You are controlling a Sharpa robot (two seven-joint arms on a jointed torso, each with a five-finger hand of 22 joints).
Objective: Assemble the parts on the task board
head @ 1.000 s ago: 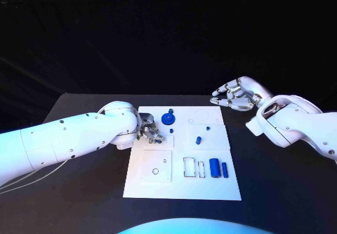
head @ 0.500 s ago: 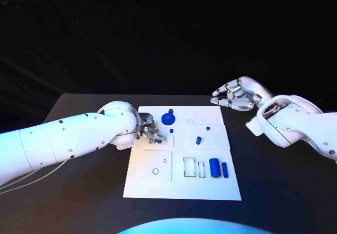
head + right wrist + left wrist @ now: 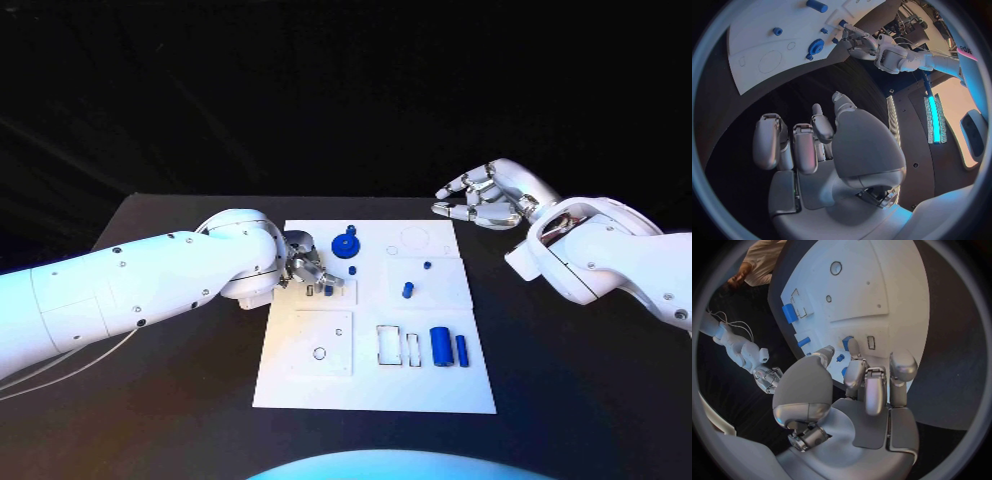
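Lying flat on the black table, the white task board serves as the landmark for everything else. Over its left edge, in the far half, the left hand reaches in with its fingers bunched downward around a small blue part; in the left wrist view that part sits just beyond the fingertips, beside a small rectangular slot, and whether it is truly pinched cannot be told. Off the board's far right corner, above the table and well apart from any part, the right hand hangs with its fingers loosely curled and apart, holding nothing; the right wrist view confirms bare fingers over dark table. On the board's near right area lies a thick blue cylinder, with a thinner blue cylinder just beside it. Near the far edge stands a round blue gear-like part. Toward the middle right lies a small blue peg.
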